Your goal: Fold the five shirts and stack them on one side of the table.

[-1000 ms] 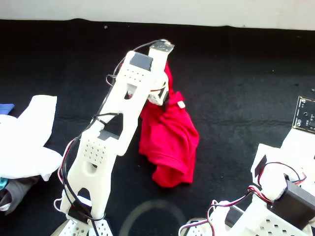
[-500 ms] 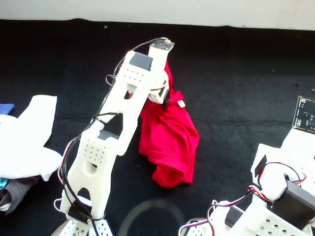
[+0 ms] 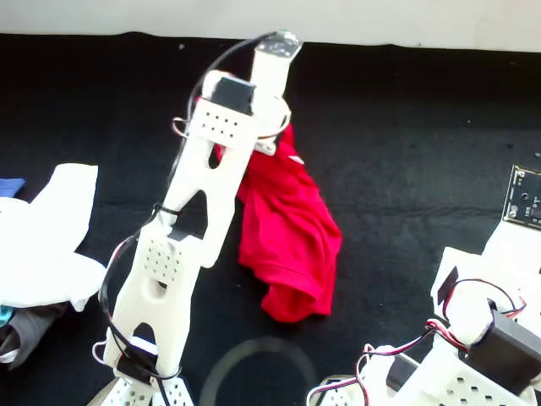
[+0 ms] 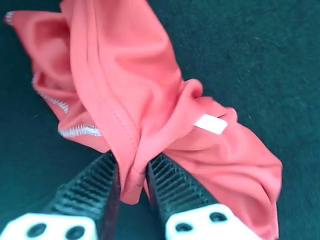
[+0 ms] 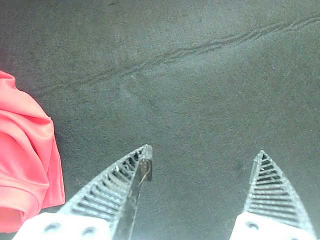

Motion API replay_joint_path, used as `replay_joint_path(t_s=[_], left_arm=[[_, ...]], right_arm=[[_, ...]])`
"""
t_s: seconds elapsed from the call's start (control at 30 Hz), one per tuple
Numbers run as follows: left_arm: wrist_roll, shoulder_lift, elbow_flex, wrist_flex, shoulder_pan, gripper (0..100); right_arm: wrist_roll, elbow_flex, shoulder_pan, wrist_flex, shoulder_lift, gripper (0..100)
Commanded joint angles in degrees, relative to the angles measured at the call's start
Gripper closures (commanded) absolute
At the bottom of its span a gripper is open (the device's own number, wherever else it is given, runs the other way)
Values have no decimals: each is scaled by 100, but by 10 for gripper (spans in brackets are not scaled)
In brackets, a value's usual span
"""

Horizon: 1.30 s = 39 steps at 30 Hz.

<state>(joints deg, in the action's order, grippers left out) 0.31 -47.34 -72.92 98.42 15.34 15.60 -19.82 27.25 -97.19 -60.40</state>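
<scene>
From the high view, my left arm (image 3: 182,254) stretches from the near edge up over the middle of the black table (image 3: 406,127). The red shirt (image 3: 287,237) hangs from under its wrist. The shirt's top end is bunched there, and the rest trails back down the cloth in a crumpled strip. My own wrist covers the fingers, so I cannot read the grip from up here. Well apart at the left edge lies a loose white shirt (image 3: 46,245), with a scrap of blue cloth (image 3: 8,186) just beside it. A grey garment (image 3: 21,334), or what looks like one, pokes out from beneath it. My right arm (image 3: 473,338) sits low at the near right corner, away from the red shirt.

In the left wrist view, my left pincer (image 4: 132,160) is squeezed narrow on a fold of the red shirt, which is pinched between the two ribbed fingers (image 4: 165,182). The cloth spreads out beyond the tips, showing a white-stitched hem (image 4: 75,131) on one side and a small white tag (image 4: 210,124) on the other. The table lies dark behind it.

In the right wrist view, my right pincer (image 5: 203,152) stands wide over the bare table, with nothing between its fingers. An edge of the red shirt lies off to one side, near one finger but not touching it.
</scene>
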Motion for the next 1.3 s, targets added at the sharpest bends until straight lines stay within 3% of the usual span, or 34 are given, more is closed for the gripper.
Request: replay_joint_path(t_s=[0.0, 0.3, 0.53, 0.77, 1.07, 1.27], left_arm=[[-448, 365, -822, 352, -470, 992], [-914, 1385, -585, 360, -2501, 992], [-1996, 2800, 2044, 352, -3512, 992], [-2848, 4066, 4453, 334, -4330, 992], [-2901, 4259, 5182, 325, -4629, 992], [-2901, 4259, 5165, 202, -4646, 992]], right_arm=[[26, -259, -400, 189, 4, 692], [-246, -1024, -1833, 840, 22, 692], [-1266, -884, -3618, 1033, 1270, 692], [-1679, 119, -5103, 1059, 3020, 690], [-1714, 382, -6158, 1305, 4884, 690], [-1688, 365, -6273, 1464, 5675, 691]])
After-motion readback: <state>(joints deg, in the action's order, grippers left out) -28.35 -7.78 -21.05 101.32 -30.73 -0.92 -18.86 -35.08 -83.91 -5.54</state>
